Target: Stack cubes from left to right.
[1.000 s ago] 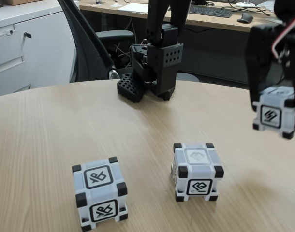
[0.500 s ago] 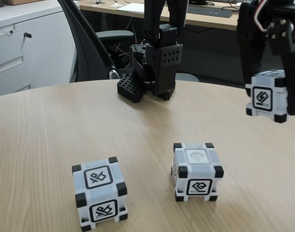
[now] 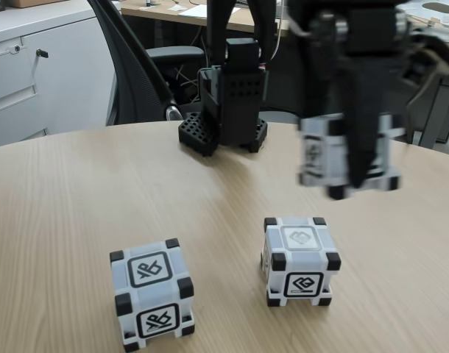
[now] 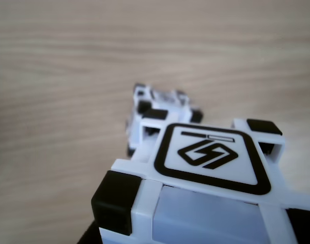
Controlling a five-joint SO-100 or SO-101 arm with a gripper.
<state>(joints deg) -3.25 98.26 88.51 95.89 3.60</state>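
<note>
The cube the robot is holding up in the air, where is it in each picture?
Fixed view: the held cube hangs upper right of centre, blurred, clamped in the gripper above the table.
Other view: the held cube is large and close at the lower right, its glyph face up.
Shared landmark: the middle cube on the table, seen small and blurred just beyond the held one.
</note>
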